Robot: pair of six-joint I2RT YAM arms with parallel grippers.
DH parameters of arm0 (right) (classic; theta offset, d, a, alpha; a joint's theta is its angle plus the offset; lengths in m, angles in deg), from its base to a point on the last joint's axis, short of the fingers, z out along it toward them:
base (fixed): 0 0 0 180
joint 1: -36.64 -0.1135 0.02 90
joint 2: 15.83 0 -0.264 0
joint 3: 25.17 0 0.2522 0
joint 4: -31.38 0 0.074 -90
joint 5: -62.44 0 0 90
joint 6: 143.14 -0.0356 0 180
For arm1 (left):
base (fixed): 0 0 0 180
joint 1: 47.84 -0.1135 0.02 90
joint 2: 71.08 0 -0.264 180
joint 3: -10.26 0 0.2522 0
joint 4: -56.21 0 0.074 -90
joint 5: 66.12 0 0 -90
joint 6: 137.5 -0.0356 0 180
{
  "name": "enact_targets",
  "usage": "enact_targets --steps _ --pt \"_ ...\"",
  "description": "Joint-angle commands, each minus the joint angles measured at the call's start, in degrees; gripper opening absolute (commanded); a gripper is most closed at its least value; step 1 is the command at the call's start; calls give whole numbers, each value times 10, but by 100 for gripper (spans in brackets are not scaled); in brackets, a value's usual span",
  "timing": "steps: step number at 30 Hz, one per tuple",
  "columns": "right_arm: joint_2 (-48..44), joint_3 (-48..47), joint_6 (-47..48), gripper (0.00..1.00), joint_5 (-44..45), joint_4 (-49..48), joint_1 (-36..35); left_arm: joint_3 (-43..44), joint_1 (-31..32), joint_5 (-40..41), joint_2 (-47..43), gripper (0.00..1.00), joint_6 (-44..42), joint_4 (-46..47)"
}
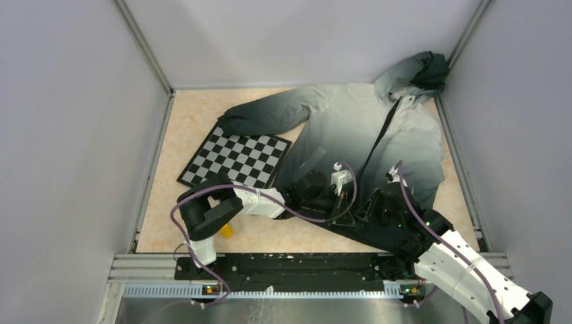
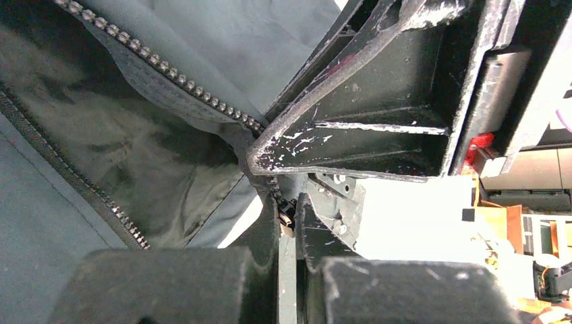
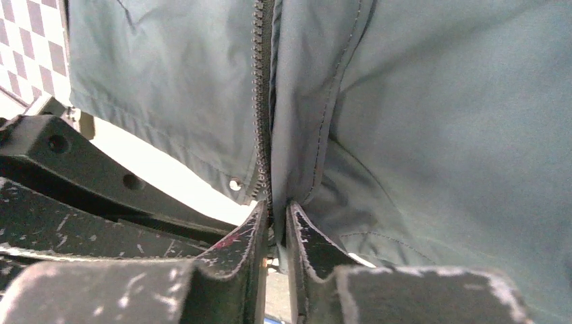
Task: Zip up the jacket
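Observation:
The jacket (image 1: 378, 128) lies spread on the table, hood at the far right, black hem toward the arms, its dark front zipper (image 1: 379, 138) running down the middle. Both grippers meet at the hem end of the zipper. My left gripper (image 2: 290, 210) is shut on the zipper slider (image 2: 287, 212) at the bottom of the zipper teeth (image 2: 168, 71). My right gripper (image 3: 274, 210) is shut on the jacket's front edge (image 3: 290, 121) right beside the zipper teeth (image 3: 260, 101) at the hem. From above, the grippers (image 1: 351, 196) hide the hem.
A black-and-white checkerboard (image 1: 236, 157) lies left of the jacket, partly under a sleeve. A small yellow object (image 1: 226, 230) sits by the left arm's base. Grey walls enclose the table on three sides.

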Motion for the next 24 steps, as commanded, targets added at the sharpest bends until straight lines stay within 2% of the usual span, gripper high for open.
enact_targets --steps 1,2,5,6,8,14,18,20,24 --pt "3 -2 5 6 37 -38 -3 2 -2 -7 -15 0 -2 31" --pt "1 -3 13 0 41 -43 -3 3 -2 -8 -14 0 -2 30" --pt "0 -9 34 0 57 -56 -3 7 -3 -8 -15 1 1 26" --pt "2 -10 38 0 60 -58 -3 9 -4 -7 -17 5 -1 22" --pt "7 -9 46 0 52 -68 -3 8 -11 -7 -29 15 -1 15" --pt "29 -8 55 0 39 -69 -3 -6 -30 15 -93 57 -23 -35" --pt "38 -9 54 0 40 -66 -3 -2 -44 44 -130 75 -65 -109" --pt "50 -13 52 0 41 -60 -3 21 -45 70 -128 77 -98 -173" --pt "66 -19 51 0 48 -52 -3 67 -45 115 -99 71 -119 -283"
